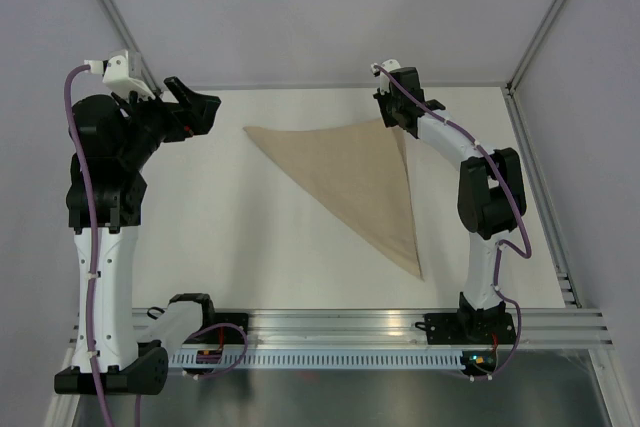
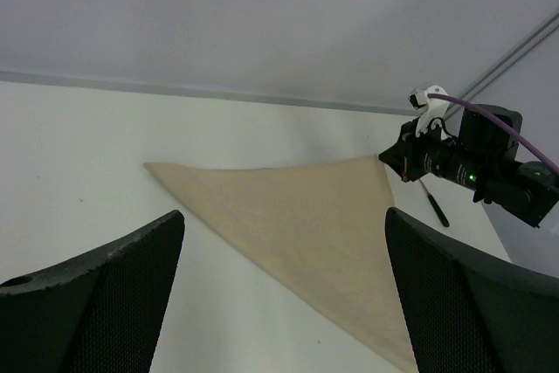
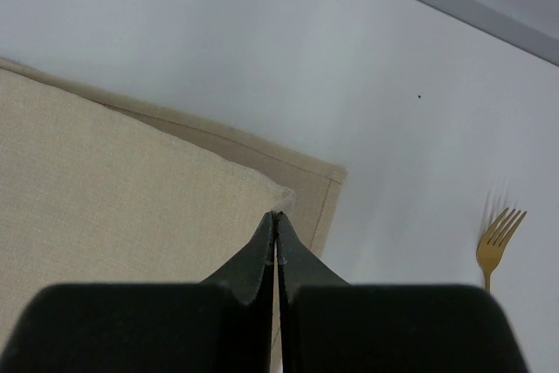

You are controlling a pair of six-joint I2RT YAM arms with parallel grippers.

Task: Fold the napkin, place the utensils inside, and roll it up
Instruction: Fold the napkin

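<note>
The beige napkin (image 1: 350, 182) lies folded into a triangle on the white table, its long point toward the front right. My right gripper (image 1: 392, 119) is at the napkin's far right corner. In the right wrist view the jaws (image 3: 276, 216) are shut on the top layer's corner, which lies a little inside the bottom layer's corner (image 3: 325, 183). A gold fork (image 3: 495, 238) lies on the table to the right of that corner. In the left wrist view it shows as a thin dark-handled stick (image 2: 434, 203). My left gripper (image 1: 205, 107) is open and empty, raised left of the napkin (image 2: 306, 216).
A metal frame rail (image 1: 540, 172) runs along the table's right edge and an aluminium rail (image 1: 400, 322) along the front. The back wall meets the table just behind the napkin (image 3: 113, 189). Bare table (image 1: 230, 237) lies left of the napkin.
</note>
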